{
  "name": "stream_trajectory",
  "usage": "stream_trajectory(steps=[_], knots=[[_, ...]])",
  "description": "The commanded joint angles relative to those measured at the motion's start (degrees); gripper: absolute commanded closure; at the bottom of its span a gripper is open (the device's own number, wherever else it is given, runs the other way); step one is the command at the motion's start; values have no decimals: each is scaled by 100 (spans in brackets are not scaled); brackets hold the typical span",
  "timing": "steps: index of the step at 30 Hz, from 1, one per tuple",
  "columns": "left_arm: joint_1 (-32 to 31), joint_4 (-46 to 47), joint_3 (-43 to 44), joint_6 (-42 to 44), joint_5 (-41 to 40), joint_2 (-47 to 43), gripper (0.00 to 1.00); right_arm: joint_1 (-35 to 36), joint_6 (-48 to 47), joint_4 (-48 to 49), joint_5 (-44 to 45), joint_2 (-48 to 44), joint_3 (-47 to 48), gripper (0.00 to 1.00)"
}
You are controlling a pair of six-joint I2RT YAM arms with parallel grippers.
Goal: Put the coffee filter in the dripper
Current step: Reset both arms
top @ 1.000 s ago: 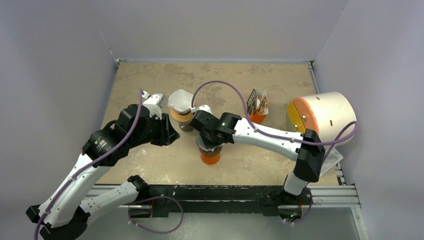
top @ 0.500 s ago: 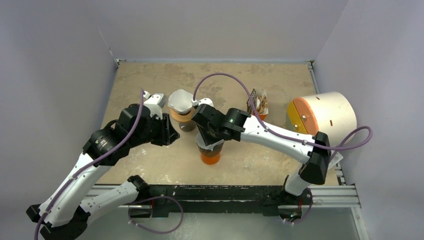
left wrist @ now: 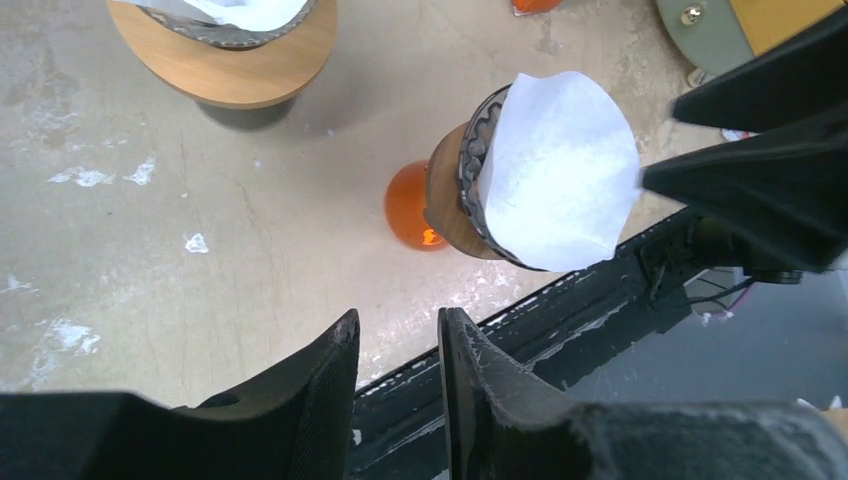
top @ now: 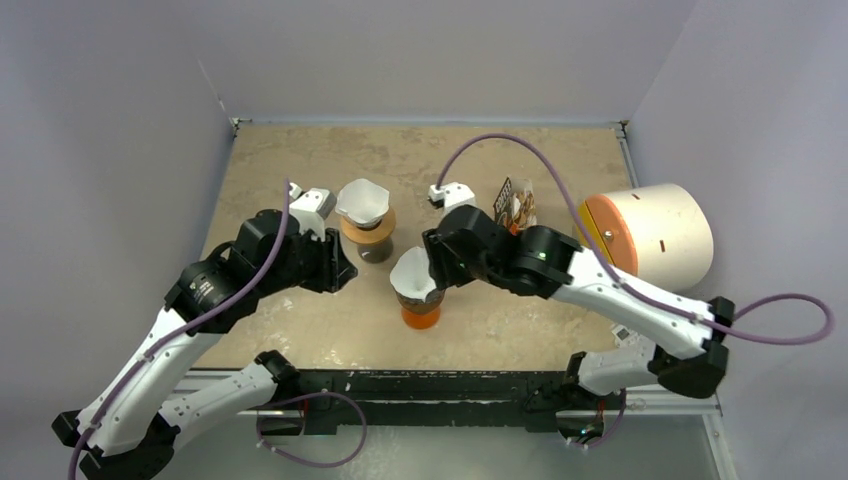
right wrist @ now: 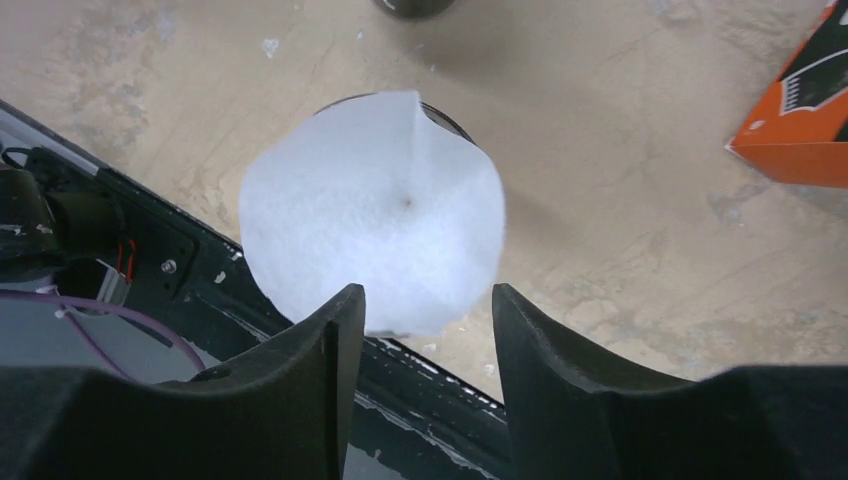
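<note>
A white paper coffee filter sits opened in the dark dripper with a wooden collar, which stands on an orange base. The filter also shows in the left wrist view and the right wrist view. My right gripper is open and empty, just right of the filter; in its own view the filter lies just beyond the fingertips. My left gripper is left of the dripper, slightly open and empty. A second dripper with a filter stands behind.
An orange filter box stands at the back right, also in the right wrist view. A large white-and-orange cylinder lies at the right edge. The black front rail runs close below the orange base.
My right gripper has risen off the dripper, uncovering the filter sitting in it. The right arm's elbow swung right. The left arm has not moved.
</note>
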Motion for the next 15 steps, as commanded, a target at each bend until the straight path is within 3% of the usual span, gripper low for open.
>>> stream_trajectory(steps=[1, 10, 11, 12, 15], knots=[[24, 181, -184, 357, -300, -191, 66, 0, -29, 268, 605, -896, -457, 44], [24, 415, -661, 620, -566, -469, 58, -3, 196, 112, 1496, -1921, -1411, 29], [22, 399, -706, 629, -631, -489, 57, 0, 265, 57, 1603, -2019, -1509, 20], [24, 387, -738, 636, -676, -501, 55, -1, 339, 2, 1727, -2112, -1626, 4], [20, 368, -870, 627, -853, -529, 45, -1, 581, -52, 2024, -2454, -2002, 1]])
